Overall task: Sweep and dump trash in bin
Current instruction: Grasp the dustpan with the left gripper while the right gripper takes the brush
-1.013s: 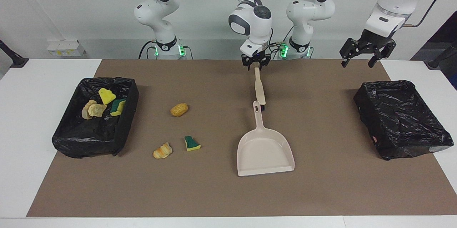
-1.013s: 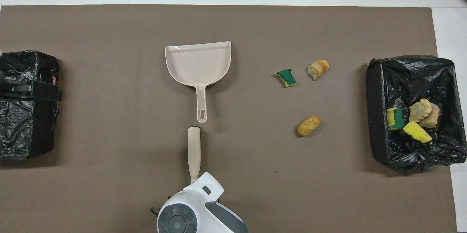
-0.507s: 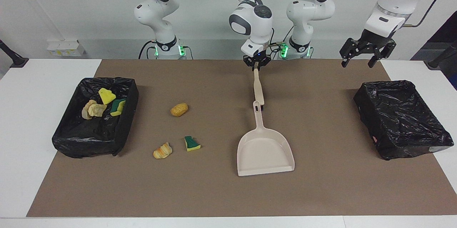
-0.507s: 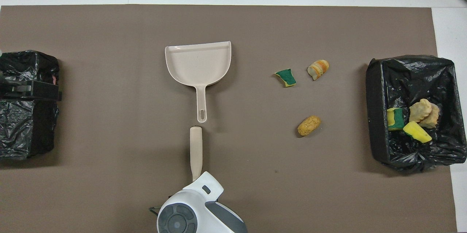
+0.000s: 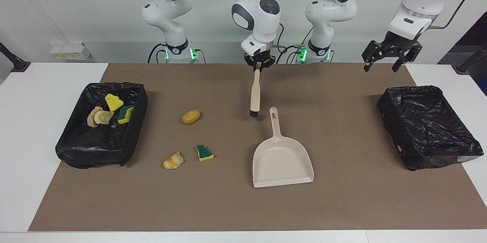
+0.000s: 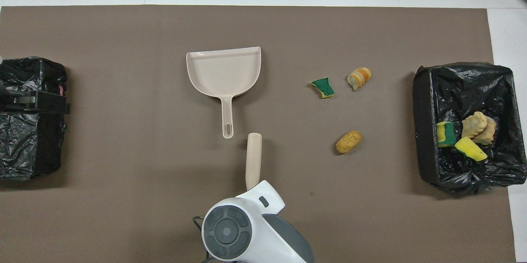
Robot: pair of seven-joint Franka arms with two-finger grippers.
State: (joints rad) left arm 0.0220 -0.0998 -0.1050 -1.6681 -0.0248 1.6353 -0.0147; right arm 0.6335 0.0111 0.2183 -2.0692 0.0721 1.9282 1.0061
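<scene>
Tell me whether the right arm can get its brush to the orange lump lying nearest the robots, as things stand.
Probably yes. The right gripper is shut on the brush, whose bristle end hangs over bare mat, and nothing lies between it and the orange lump. The dustpan sits off toward the left arm's end, out of the way.

Right claw (image 5: 259,64) hidden under own arm overhead; left-end bin (image 6: 29,117) cut by edge.

Overhead: brush lifted beside dustpan, three scraps loose on brown mat.

Beige dustpan (image 6: 224,71) lies flat, handle toward the robots. Brush (image 6: 253,160) projects from the right arm's wrist (image 6: 247,226). Green sponge piece (image 6: 322,87), striped lump (image 6: 359,78) and orange lump (image 6: 348,141) lie apart. Lined bin (image 6: 424,131) holds four scraps (image 6: 465,135). Second bin (image 6: 29,152).
</scene>
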